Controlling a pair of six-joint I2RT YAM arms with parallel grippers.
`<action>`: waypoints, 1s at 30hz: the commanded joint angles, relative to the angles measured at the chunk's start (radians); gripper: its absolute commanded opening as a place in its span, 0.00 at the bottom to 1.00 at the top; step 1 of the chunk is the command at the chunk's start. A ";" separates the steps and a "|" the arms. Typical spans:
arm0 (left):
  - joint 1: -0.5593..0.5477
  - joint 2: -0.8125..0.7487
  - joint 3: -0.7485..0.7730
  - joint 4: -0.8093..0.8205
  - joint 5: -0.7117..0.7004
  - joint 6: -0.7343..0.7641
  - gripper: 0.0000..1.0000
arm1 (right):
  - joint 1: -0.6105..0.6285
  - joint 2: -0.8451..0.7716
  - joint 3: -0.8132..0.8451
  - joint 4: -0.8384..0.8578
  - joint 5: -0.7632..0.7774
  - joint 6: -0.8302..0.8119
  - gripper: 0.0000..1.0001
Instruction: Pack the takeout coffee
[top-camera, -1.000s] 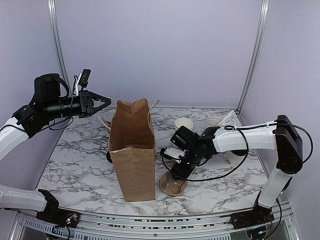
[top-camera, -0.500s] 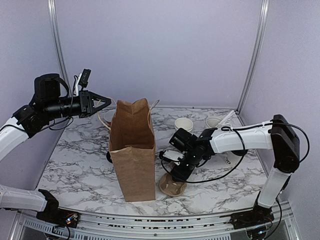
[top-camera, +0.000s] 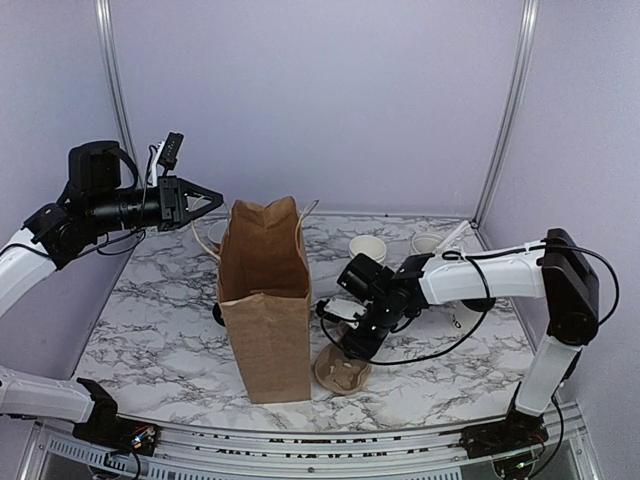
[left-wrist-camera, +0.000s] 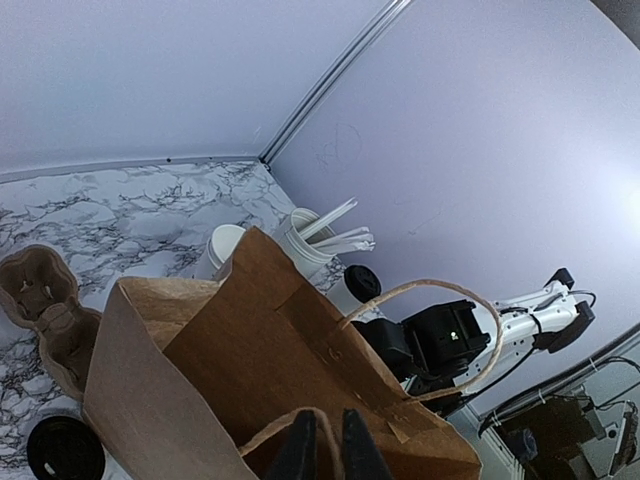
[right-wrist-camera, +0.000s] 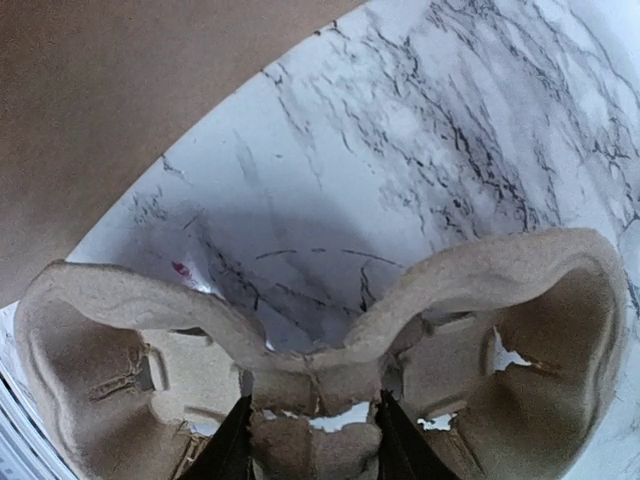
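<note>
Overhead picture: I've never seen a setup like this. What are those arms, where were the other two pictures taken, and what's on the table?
They are two robot arms bolted to a marbled table. The overhead camera sees both; the other pictures come from wrist cameras. On the table are an upright brown paper bag, a brown pulp cup carrier, lidless white paper cups and two black-lidded white paper cups. The left end effector pinches the bag's handle. The right end effector straddles the carrier's middle ridge; whether it grips is unclear.

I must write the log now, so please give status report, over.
Left tool shut on bag handle. Right tool astride cup carrier, grip unclear. Takeout coffee on table, not packed.
</note>
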 joint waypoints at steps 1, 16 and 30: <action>0.007 0.009 0.082 -0.068 0.066 0.061 0.12 | -0.005 -0.070 0.038 -0.005 -0.003 0.013 0.35; 0.006 0.041 0.196 -0.197 0.122 0.160 0.00 | -0.006 -0.326 -0.004 -0.006 0.002 0.079 0.29; -0.008 0.086 0.215 -0.158 0.162 0.113 0.00 | -0.011 -0.577 0.089 -0.056 0.077 0.089 0.27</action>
